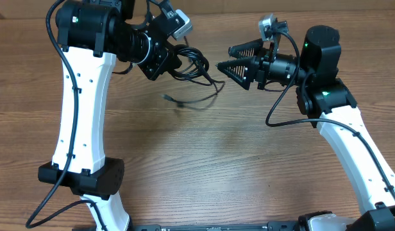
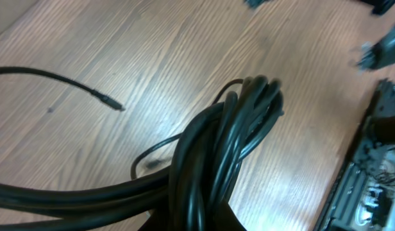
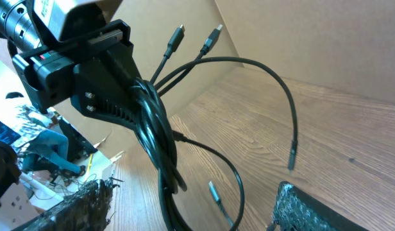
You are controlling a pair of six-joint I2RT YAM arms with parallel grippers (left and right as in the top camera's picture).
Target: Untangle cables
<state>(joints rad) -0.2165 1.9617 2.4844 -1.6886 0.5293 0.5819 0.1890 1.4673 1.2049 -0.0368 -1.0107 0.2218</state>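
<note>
Two arms: one is set at each side of a wooden table [image 1: 217, 160].
Where the cables [image 1: 196, 67] are: they are held up near the back middle of the table, between the two grippers.
Look of the cables: thin black cords are bunched into one thick, looped tangle [image 2: 229, 141].
State of the left gripper [image 1: 170, 59]: it is clenched on the cables, and the bunch is squeezed between its fingers [image 3: 114, 96].
State of the right gripper [image 1: 224, 56]: its jaws are spread wide and nothing is held in them.
Place of the right gripper: it is pointed at the bunch from just beside it, and no touch can be seen.
Top plugs: two small silver plug ends [image 3: 178, 32] are stuck up and out past the left gripper.
Hanging end: two more cords are curved out from the bunch, and one plug tip is hung down.
Loose end [image 1: 173, 98]: one thin cord is stretched out lower than the bunch, toward the left arm's side. It cannot be told whether the table is touched by it.
</note>
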